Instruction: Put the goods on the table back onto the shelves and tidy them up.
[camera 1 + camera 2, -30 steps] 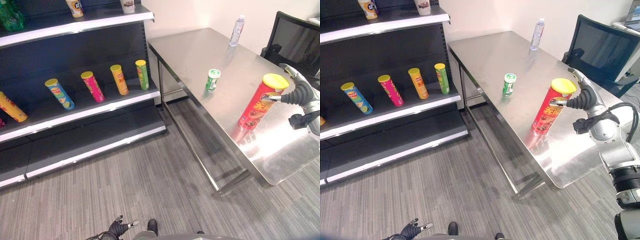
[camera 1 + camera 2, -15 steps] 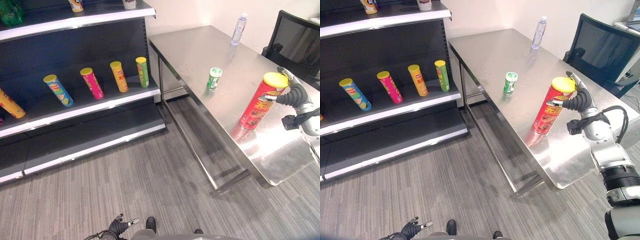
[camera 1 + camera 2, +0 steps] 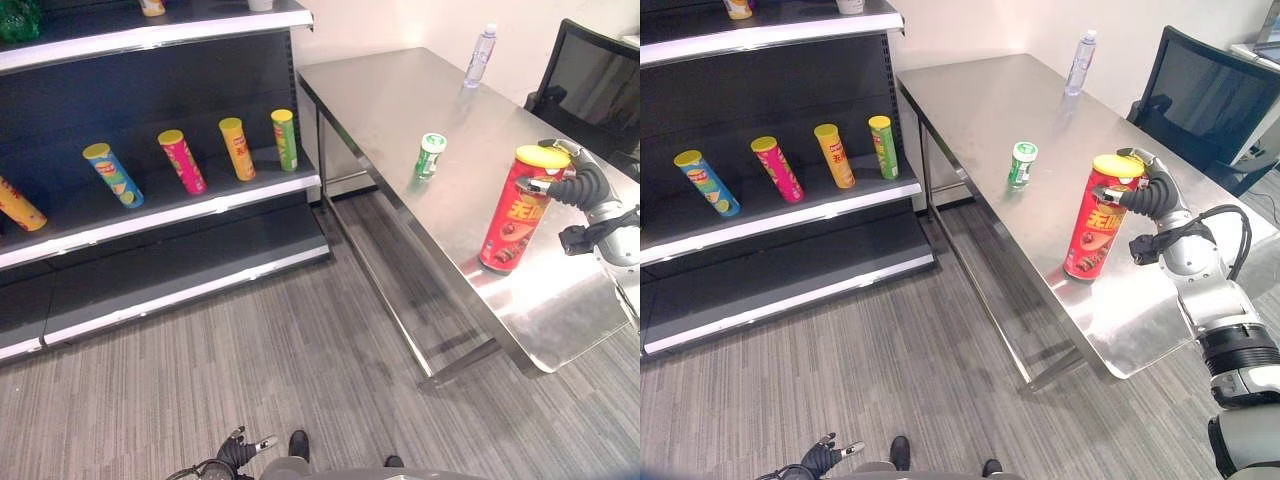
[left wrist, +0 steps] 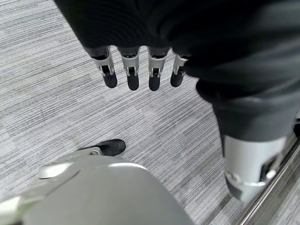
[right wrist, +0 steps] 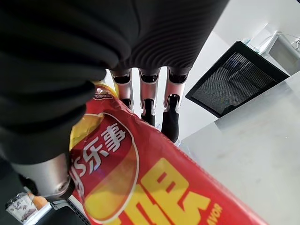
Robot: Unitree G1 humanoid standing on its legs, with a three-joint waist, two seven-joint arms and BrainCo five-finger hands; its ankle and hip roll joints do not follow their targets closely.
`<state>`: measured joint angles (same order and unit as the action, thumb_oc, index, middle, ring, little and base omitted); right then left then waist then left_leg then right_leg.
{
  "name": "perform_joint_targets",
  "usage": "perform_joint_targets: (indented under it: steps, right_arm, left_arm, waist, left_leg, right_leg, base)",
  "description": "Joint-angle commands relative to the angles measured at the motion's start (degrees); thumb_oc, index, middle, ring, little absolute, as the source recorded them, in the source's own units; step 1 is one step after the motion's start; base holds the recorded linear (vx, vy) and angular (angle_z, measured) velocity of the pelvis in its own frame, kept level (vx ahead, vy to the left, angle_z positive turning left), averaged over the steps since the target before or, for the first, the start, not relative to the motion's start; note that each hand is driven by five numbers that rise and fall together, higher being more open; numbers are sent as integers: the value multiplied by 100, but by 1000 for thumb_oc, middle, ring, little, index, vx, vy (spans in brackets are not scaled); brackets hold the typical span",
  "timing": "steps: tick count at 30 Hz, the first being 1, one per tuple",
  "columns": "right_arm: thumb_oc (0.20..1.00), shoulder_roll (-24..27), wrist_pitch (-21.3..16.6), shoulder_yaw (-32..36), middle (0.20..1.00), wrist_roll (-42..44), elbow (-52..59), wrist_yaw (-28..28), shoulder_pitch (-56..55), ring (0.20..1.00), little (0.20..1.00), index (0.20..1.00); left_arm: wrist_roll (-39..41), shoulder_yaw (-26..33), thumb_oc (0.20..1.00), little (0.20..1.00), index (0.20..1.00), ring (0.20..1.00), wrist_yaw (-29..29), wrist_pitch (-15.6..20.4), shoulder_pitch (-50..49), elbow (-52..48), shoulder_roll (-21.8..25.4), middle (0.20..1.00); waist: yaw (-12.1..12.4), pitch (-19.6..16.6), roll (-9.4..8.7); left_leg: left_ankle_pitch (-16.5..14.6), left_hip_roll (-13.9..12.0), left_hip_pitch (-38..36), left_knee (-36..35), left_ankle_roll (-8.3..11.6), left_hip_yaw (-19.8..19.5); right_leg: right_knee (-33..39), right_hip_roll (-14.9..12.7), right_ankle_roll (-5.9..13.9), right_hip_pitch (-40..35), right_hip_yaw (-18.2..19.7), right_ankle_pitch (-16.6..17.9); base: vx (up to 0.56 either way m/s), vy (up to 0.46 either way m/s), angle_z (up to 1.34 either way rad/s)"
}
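A tall red chip can (image 3: 512,215) with a yellow lid stands upright on the steel table (image 3: 400,90), near its front right. My right hand (image 3: 578,188) is at the can's upper part. Its fingers (image 5: 147,101) reach round the far side and its thumb presses the near side, so it is shut on the can (image 5: 154,187). A small green can (image 3: 430,156) stands further back on the table. My left hand (image 4: 136,75) hangs low over the carpet with straight fingers, holding nothing.
Several chip cans lean on the middle shelf (image 3: 150,215): blue (image 3: 110,173), pink (image 3: 180,160), orange (image 3: 237,148), green (image 3: 284,138). A water bottle (image 3: 480,55) stands at the table's far edge. A black chair (image 3: 590,80) is behind the table on the right.
My right hand has moved in and wrapped round the top of the red can, which now stands straighter. The view has shifted slightly. The left hand has stayed still.
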<state>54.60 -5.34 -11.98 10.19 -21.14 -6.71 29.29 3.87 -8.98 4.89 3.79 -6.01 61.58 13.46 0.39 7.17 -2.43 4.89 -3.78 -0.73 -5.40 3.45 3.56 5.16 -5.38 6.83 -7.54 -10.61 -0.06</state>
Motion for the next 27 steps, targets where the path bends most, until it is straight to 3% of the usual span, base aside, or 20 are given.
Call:
perform_joint_targets:
  steps: [1,10,11,12,14,15,17,20,22,23,24,27]
  right_arm:
    - [200,289,-376,647,200,286,693,-326,71,200,200,200]
    - [200,-102,-794,1703,200,101,2063,-853,-123,200,200,200]
    - [200,-141,-848,1972,200,39,2364,-876,-275,200,200,200]
    - [200,-142,-846,1979,200,39,2369,-876,-284,200,200,200]
    - [200,-130,-873,2076,200,-62,2563,-929,-326,200,200,200]
    - [200,-140,-862,2148,200,-165,2683,-946,-384,200,200,200]
    - [200,-158,-866,2176,200,-225,2774,-930,-434,200,200,200]
    - [200,-193,-868,2182,200,-228,2758,-927,-426,200,200,200]
    - [200,-318,-811,2023,200,-348,2617,-995,-309,200,200,200]
    - [200,-325,-811,2007,200,-354,2608,-1001,-291,200,200,200]
    - [200,-424,-771,1753,200,-385,2614,-1019,-83,200,200,200]
    - [200,-502,-757,1520,200,-402,2599,-1056,108,200,200,200]
  left_arm:
    - [221,-102,1000,1000,1000,1000,127,47,427,27,252,1000]
    - [434,206,1000,1000,1000,1000,125,37,295,-260,277,1000]
    - [428,214,1000,1000,1000,1000,93,52,278,-314,260,1000]
    - [428,211,1000,1000,1000,1000,93,52,278,-314,262,1000]
    - [394,216,1000,1000,1000,1000,126,67,316,-261,259,1000]
    - [328,246,1000,1000,1000,1000,177,78,330,-224,275,1000]
    - [256,254,1000,1000,1000,1000,222,100,328,-244,289,1000]
    - [178,201,1000,1000,1000,1000,216,112,376,-297,283,1000]
    - [-1,83,1000,1000,1000,1000,292,149,538,-347,370,1000]
    - [-2,93,1000,1000,1000,1000,292,150,539,-345,373,1000]
    - [145,187,1000,1000,1000,1000,325,139,582,-443,492,1000]
    - [271,344,1000,1000,1000,1000,353,129,610,-539,637,1000]
  waist:
    - [196,-132,-29]
    - [402,83,35]
    - [399,141,56]
    - [396,139,56]
    - [370,222,50]
    - [328,210,61]
    - [325,163,108]
    - [287,73,230]
    - [304,33,233]
    - [311,24,212]
    - [363,41,153]
    - [412,63,74]
  left_leg:
    - [-445,-341,-259,151,524,131]
    - [-286,-531,247,488,721,-358]
    - [-158,-718,432,553,860,-439]
    - [-158,-718,436,555,861,-446]
    - [30,-990,653,536,972,-398]
    - [87,-1261,738,430,1027,-323]
    - [94,-1421,750,386,1115,-401]
    - [58,-1405,716,342,1129,-444]
    - [-224,-1100,683,411,1027,-328]
    - [-229,-1080,696,422,1014,-307]
    - [-353,-895,676,459,878,-177]
    - [-435,-679,707,538,725,-55]
  right_leg:
    - [-244,-267,537,19,-7,-510]
    - [-398,-34,317,30,-211,-802]
    - [-377,-18,330,-10,-376,-823]
    - [-375,-16,329,-11,-382,-823]
    - [-411,-126,398,16,-479,-827]
    - [-402,-244,490,26,-529,-833]
    - [-402,-388,597,23,-500,-816]
    - [-384,-592,721,34,-495,-697]
    - [-390,-1190,817,265,-500,-143]
    - [-382,-1213,817,286,-480,-128]
    - [-446,-1447,817,528,-476,126]
    - [-639,-1509,814,642,-417,84]
  base:
    - [-9,-91,6]
    - [-43,-88,29]
    - [-29,57,49]
    - [-34,146,40]
    - [-32,224,47]
    - [-8,208,57]
    - [57,315,44]
    - [63,453,20]
    - [4,451,10]
    - [-38,371,14]
    - [-29,244,28]
    - [-27,288,4]
